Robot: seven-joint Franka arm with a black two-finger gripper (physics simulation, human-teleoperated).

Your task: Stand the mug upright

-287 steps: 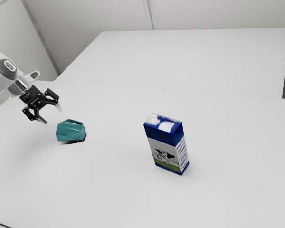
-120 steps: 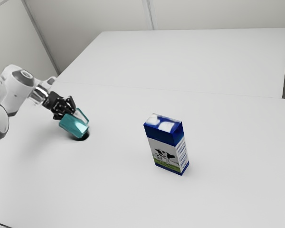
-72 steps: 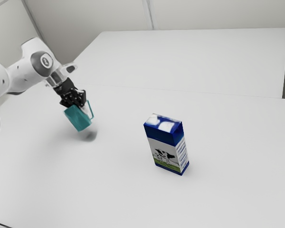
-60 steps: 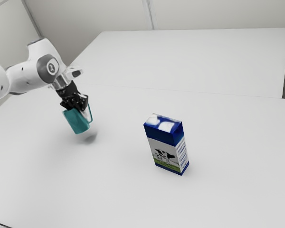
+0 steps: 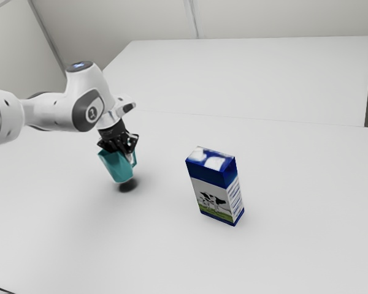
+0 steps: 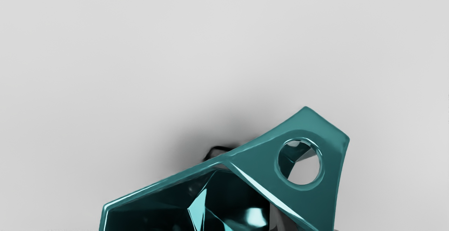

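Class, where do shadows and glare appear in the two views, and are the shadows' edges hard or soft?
Exterior view: a small, dark, soft-edged shadow under the mug. Wrist view: white glare along the mug's rim, a bright patch inside it, and a soft-edged grey shadow on the table.

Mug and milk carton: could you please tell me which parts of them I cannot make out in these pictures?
- Outer underside of the mug: exterior view, hidden by its own body.
- Part of the mug's mouth: exterior view, covered by the gripper; wrist view, cut off by the bottom edge.
- Back of the milk carton: exterior view, hidden by its visible faces.
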